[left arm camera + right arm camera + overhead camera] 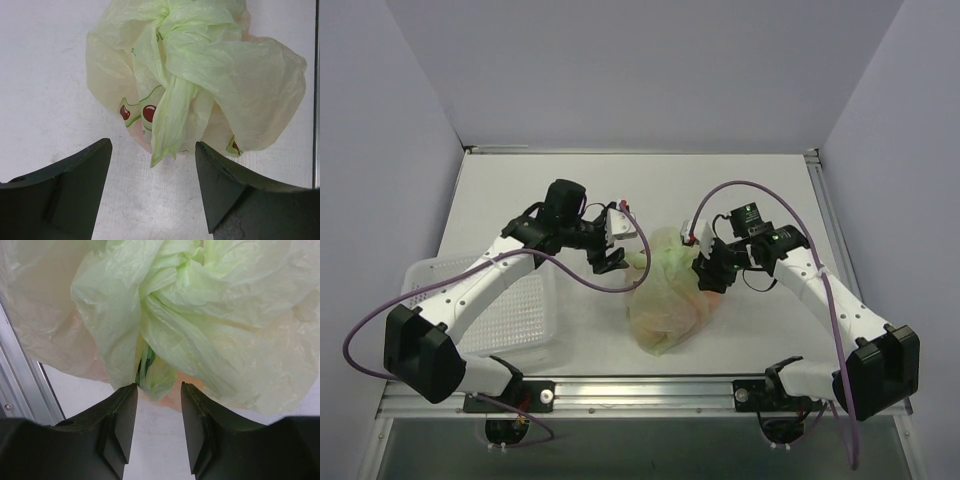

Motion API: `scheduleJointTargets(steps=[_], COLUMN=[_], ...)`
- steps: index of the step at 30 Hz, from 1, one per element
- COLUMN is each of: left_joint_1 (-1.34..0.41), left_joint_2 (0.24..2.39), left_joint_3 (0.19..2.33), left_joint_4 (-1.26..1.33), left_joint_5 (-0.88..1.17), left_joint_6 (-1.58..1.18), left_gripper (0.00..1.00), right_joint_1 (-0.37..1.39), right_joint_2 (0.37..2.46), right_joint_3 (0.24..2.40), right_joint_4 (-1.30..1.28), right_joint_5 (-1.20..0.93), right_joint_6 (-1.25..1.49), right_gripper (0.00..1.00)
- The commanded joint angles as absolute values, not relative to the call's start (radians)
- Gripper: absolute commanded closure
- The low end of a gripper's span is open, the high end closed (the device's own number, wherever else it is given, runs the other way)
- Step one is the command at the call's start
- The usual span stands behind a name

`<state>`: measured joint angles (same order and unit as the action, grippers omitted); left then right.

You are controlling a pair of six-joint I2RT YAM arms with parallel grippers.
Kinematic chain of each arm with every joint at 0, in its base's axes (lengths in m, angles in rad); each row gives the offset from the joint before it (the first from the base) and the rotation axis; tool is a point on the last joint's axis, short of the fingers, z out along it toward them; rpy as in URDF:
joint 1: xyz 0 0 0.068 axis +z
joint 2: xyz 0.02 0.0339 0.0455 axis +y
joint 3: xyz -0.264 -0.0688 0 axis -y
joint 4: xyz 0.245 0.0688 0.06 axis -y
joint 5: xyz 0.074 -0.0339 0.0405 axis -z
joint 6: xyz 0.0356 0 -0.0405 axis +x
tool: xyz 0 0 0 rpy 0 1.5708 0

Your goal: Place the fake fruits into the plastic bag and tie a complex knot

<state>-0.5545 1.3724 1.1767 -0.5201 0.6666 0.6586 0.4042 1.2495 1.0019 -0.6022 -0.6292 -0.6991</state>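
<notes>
Top external view shows the plastic bag [665, 300] lying on the counter [520, 190], the fake fruits [670, 318] dimly coloured through its film. The left hand [612, 262] is just beside the bag's left side, its fingers wide apart in front of the knot [169, 20]. The right hand [708, 272] is at the bag's right side, fingers a little apart, a fold of film just at their tips.
</notes>
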Motion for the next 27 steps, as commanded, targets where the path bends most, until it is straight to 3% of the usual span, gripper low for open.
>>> scheduleJointTargets(steps=[1, 8, 11, 14, 18, 22, 27], left_joint_1=[-0.548, -0.531, -0.529, -0.529, -0.529, -0.532, -0.580], left_joint_2=[1.376, 1.394, 1.390, 1.385, 1.396, 1.413, 1.451], left_joint_3=[1.212, 1.221, 1.215, 1.216, 1.232, 1.247, 1.267], left_joint_4=[-0.485, -0.480, -0.480, -0.483, -0.538, -0.595, -0.621], left_joint_5=[0.706, 0.713, 0.726, 0.739, 0.772, 0.790, 0.738], left_joint_6=[0.649, 0.626, 0.638, 0.664, 0.727, 0.817, 0.914], left_gripper=[0.22, 0.21, 0.21, 0.21, 0.26, 0.29, 0.23], right_joint_1=[0.411, 0.452, 0.462, 0.456, 0.449, 0.445, 0.445], right_joint_2=[1.270, 1.264, 1.287, 1.301, 1.296, 1.285, 1.264], right_joint_3=[1.006, 1.009, 1.014, 1.019, 1.028, 1.026, 1.035], right_joint_4=[-0.575, -0.574, -0.565, -0.555, -0.555, -0.558, -0.561], right_joint_5=[-0.606, -0.626, -0.606, -0.589, -0.575, -0.561, -0.558], right_joint_6=[-0.678, -0.657, -0.658, -0.660, -0.664, -0.666, -0.669], right_gripper=[0.59, 0.44, 0.55, 0.81, 0.99, 1.00, 1.00])
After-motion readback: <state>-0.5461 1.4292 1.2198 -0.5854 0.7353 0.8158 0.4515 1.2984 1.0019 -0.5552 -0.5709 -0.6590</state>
